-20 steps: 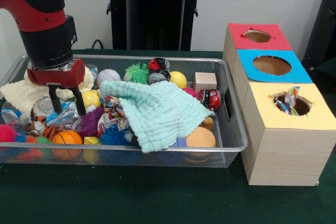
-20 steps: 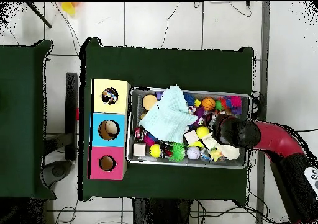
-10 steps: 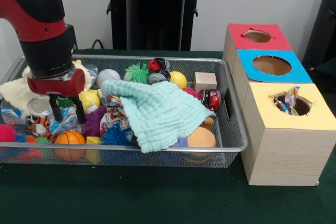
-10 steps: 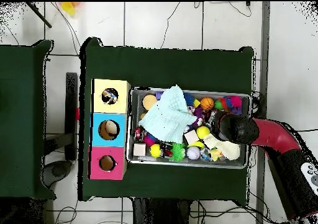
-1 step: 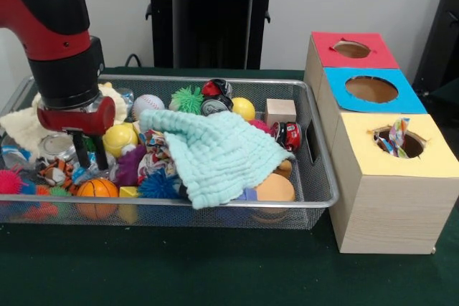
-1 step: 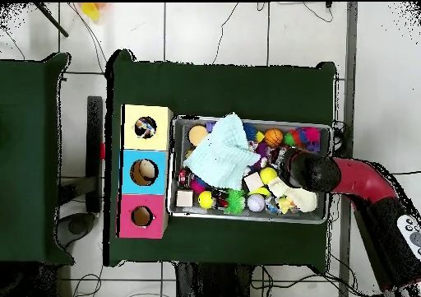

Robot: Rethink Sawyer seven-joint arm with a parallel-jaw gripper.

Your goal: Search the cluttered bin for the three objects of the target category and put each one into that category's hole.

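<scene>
Step in hand: the search-and-grasp; the gripper (image 5: 87,157) is down in the left part of the wire bin (image 5: 319,170), over crinkly wrappers (image 5: 57,171).
Fingers: narrow, tips still apart among the wrappers; whether they hold one, I cannot tell.
Target things: a wrapper (image 5: 396,136) already sticks out of the hole in the yellow box (image 5: 399,177) at the right, so wrappers look like the category; the rest lie in the bin's lower left, beside the small basketball (image 5: 96,190).
Next move: it probably calls for a firm pinch, a lift clear of the rim, then a carry right to the yellow box.
Clutter: a mint cloth (image 5: 215,152) drapes the bin's middle and may hide more.
Surface: a desk (image 5: 179,263) under dark green cloth.
Room: pale wall; white floor tiles with cables in the overhead view.
</scene>
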